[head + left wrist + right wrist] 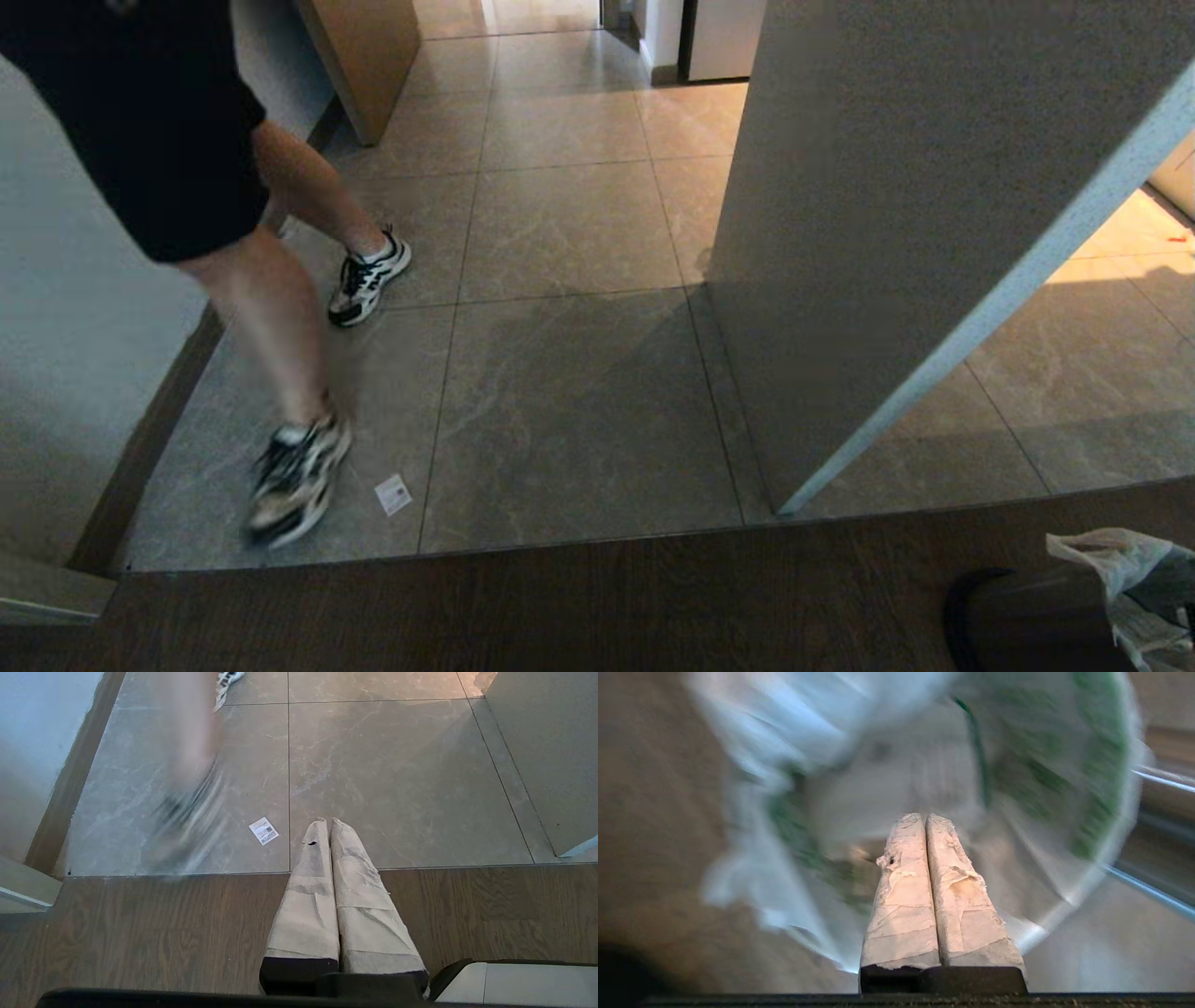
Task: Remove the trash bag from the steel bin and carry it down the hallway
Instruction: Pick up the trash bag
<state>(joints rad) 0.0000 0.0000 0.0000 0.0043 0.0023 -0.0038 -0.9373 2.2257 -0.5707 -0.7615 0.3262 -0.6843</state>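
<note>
Head view: dark wood flooring (467,607) fills the near edge, where the black rim of the steel bin (1018,621) and the white trash bag (1125,569) sit at the lower right corner, the bag rising beside and above the rim; beyond lie the glossy tiles of the hallway (569,233), a grey wall corner (896,233), a paper label (393,495) on the floor, and a person's legs (271,299) in sneakers at left. Neither gripper appears here. Left wrist view: the left gripper (327,822) hangs over the wood-to-tile edge, its two taped fingers (306,905) pressed together, empty; the label lies just beside the tips, and the person's blurred shoe (187,816) is near. No bin or bag shows. Right wrist view: only here is the bag seen close, its blurred white film (896,765) with green print spreading around and beyond the right gripper (923,816), whose taped fingers (906,896) are closed tight; whether they pinch the film cannot be told.
</note>
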